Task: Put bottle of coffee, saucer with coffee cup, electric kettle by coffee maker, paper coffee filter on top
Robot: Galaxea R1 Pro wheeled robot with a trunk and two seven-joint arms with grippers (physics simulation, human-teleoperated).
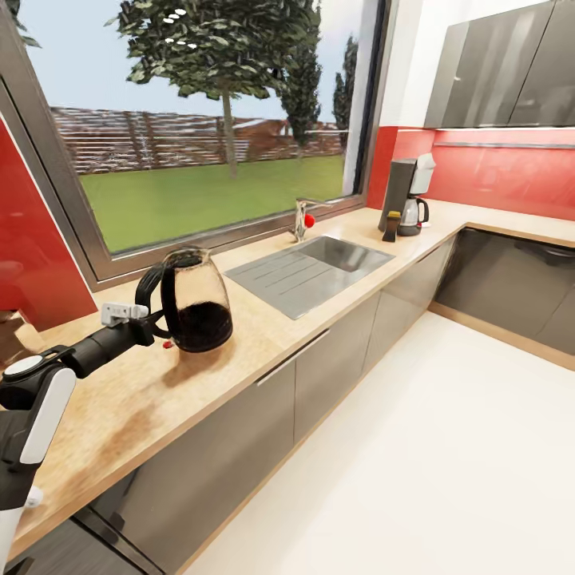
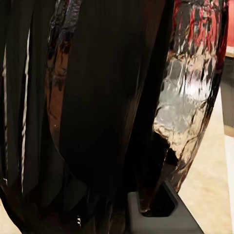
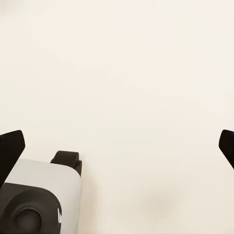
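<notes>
Count: one kettle [image 1: 194,299], one coffee maker [image 1: 406,196], one bottle [image 1: 391,226].
Kettle: on the countertop [image 1: 120,399] — upright, handle toward the left gripper [image 1: 148,319], jaws pinching it.
Left wrist: kettle glass [image 2: 185,97] close up.
Right wrist: right gripper [image 3: 119,146] jaws spread over the floor [image 3: 126,63].
Far end: maker past the sink [image 1: 311,267].

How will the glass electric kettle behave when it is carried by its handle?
The electric kettle looks glassy, so probably fragile and slippery. Its dark lower part suggests bottom weight. The left claw grips only the side handle, so it may swing.
</notes>
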